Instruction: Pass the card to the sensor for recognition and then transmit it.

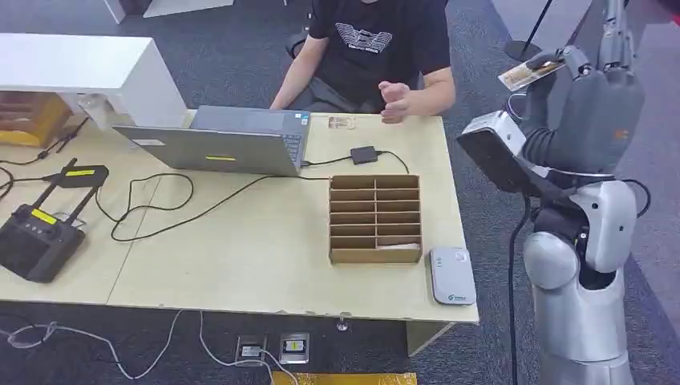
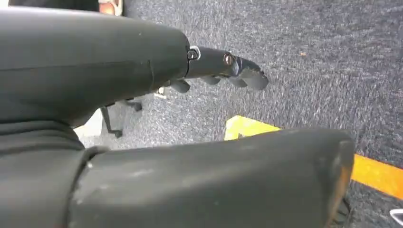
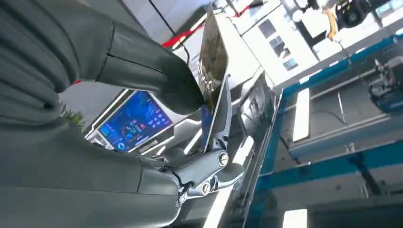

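One card (image 1: 529, 74) pinched in my right hand (image 1: 589, 112), raised high off the table's (image 1: 265, 249) right side, thumb on one face and fingers (image 3: 209, 171) behind the other. Thin, light, stiff-looking, probably slick; I judge an edge pinch leaving the flat face free is best for the read. White sensor (image 1: 452, 275), as I take it, sits on the table below and left of my hand, just beside the cardboard divider box (image 1: 375, 218). Small green logo on it, unreadable; card print too blurred to read. Person's shirt (image 1: 377, 44) has a white graphic, illegible. My left hand (image 2: 223, 71) hangs over carpet, fingers apart, nothing in it.
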{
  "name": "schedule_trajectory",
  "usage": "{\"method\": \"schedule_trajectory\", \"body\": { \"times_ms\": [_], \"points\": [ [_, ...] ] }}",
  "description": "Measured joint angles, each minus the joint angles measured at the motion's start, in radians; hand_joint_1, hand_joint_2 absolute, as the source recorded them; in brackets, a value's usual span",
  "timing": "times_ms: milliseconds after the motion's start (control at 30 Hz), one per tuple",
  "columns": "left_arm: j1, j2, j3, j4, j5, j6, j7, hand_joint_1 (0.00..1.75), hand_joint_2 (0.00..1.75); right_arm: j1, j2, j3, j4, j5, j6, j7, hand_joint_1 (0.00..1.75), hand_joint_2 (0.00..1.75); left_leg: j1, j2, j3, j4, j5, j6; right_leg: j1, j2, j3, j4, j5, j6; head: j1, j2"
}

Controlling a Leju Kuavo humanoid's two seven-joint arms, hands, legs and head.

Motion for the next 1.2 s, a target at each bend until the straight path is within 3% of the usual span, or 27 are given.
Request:
{"method": "schedule_trajectory", "body": {
  "times_ms": [133, 233, 300, 500, 633, 733, 967, 1200],
  "points": [
    [0.000, 0.005, 0.000, 0.000, -0.018, -0.012, -0.011, 0.00, 0.00, 0.000, -0.001, -0.021, -0.007, 0.017, -0.010, 0.008, 1.75, 1.75, 0.000, 0.000, 0.000, 0.000, 0.000, 0.000, 0.001, 0.000, 0.000, 0.000, 0.000, 0.000, 0.000, 0.000],
    [-0.001, 0.014, -0.001, 0.000, -0.029, -0.026, -0.026, 0.00, 0.00, -0.011, -0.007, -0.040, 0.022, 0.020, -0.072, 0.013, 1.75, 1.75, 0.000, 0.000, -0.001, 0.000, 0.000, 0.000, 0.001, 0.000, 0.000, 0.000, 0.000, 0.000, 0.000, 0.000],
    [-0.002, 0.022, -0.002, 0.000, -0.039, -0.040, -0.026, 0.00, 0.00, -0.045, -0.011, -0.046, 0.072, 0.041, -0.057, 0.005, 1.75, 1.75, 0.000, 0.000, -0.002, 0.000, 0.000, 0.000, 0.000, 0.000, 0.000, 0.001, 0.000, 0.000, 0.000, 0.000],
    [-0.010, 0.037, -0.010, 0.000, -0.061, -0.074, -0.026, 0.00, 0.00, -0.252, 0.025, 0.021, 0.375, 0.171, 0.068, -0.050, 1.75, 1.75, 0.000, -0.001, -0.005, 0.000, 0.003, -0.001, 0.000, -0.001, -0.001, 0.001, 0.002, -0.001, 0.000, 0.000],
    [-0.013, 0.037, -0.018, 0.000, -0.070, -0.085, -0.026, 0.00, 0.00, -0.400, 0.080, 0.085, 0.652, 0.192, 0.080, -0.051, 1.75, 1.75, 0.002, -0.007, -0.006, 0.000, 0.004, -0.002, 0.002, -0.008, -0.002, 0.002, 0.002, -0.001, 0.000, 0.000],
    [-0.013, 0.039, -0.027, 0.000, -0.074, -0.090, -0.026, 0.00, 0.00, -0.449, 0.108, 0.112, 0.804, 0.191, 0.076, -0.047, 1.75, 1.75, 0.003, -0.011, -0.007, 0.000, 0.005, -0.002, 0.003, -0.011, -0.002, 0.002, 0.002, -0.001, 0.000, 0.000],
    [-0.011, 0.058, -0.035, 0.000, -0.096, -0.110, -0.023, 0.00, 0.00, -0.520, 0.132, 0.150, 1.012, 0.182, 0.080, -0.019, 1.75, 1.75, 0.002, -0.011, -0.007, 0.000, 0.005, -0.002, 0.003, -0.011, -0.002, 0.001, 0.001, -0.002, 0.001, 0.000],
    [-0.010, 0.069, -0.053, 0.000, -0.114, -0.123, -0.022, 0.00, 0.00, -0.528, 0.135, 0.175, 1.118, 0.163, 0.081, 0.001, 1.75, 1.75, 0.002, -0.011, -0.006, 0.000, 0.005, -0.002, 0.003, -0.011, -0.002, 0.000, 0.001, -0.002, 0.000, 0.000]
  ]
}}
